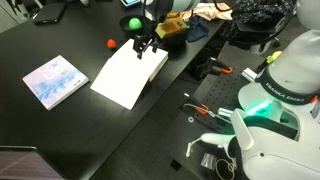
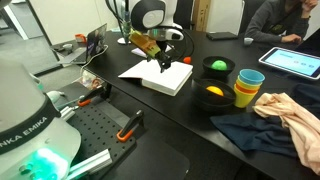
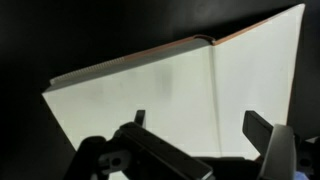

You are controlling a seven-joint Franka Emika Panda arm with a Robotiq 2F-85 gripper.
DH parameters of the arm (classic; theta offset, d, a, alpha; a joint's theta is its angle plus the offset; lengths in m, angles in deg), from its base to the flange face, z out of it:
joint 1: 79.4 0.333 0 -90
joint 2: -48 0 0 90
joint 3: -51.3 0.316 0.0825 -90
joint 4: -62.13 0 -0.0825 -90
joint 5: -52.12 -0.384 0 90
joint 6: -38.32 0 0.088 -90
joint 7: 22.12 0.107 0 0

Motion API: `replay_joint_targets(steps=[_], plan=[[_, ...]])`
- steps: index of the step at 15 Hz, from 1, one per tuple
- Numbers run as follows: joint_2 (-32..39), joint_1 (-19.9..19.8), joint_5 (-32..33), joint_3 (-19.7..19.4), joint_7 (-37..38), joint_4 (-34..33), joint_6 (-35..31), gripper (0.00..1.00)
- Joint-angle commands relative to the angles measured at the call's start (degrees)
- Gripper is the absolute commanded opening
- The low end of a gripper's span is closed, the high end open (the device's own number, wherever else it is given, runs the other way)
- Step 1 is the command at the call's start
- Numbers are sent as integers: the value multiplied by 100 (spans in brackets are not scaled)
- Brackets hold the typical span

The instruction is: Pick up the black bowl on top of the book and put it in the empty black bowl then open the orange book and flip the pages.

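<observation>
1. The pale blue book (image 1: 55, 80) lies well to the left of the orange book (image 1: 128, 78). Its cover print is too small to read.
2. The orange book lies open, white pages up. The gripper (image 3: 195, 118) hangs over its far edge, jaws spread and gripping nothing. A pinch could catch several pages, crease or tear them, or drag the whole book.
3. The black bowl (image 2: 210, 97), with something yellow inside, sits off the book, near its right side. I cannot tell whether it is nested in another bowl. A wide page sweep could knock it.
4. The robot base (image 1: 285, 95), right of the book, reads "FRANKA EMIKA".
</observation>
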Motion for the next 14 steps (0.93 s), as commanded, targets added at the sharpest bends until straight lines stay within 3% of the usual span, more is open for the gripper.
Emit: replay_joint_targets(steps=[1,5,8,11,14], plan=[[-189,1051,-124,-1055,244,7,-223,100],[-72,1970,-143,-2147,324,-229,-234,100],[71,2258,-174,-2505,298,-376,-274,100],[220,2324,-187,-2660,234,-483,-321,100],[416,2048,-277,-2461,94,-564,-516,100]])
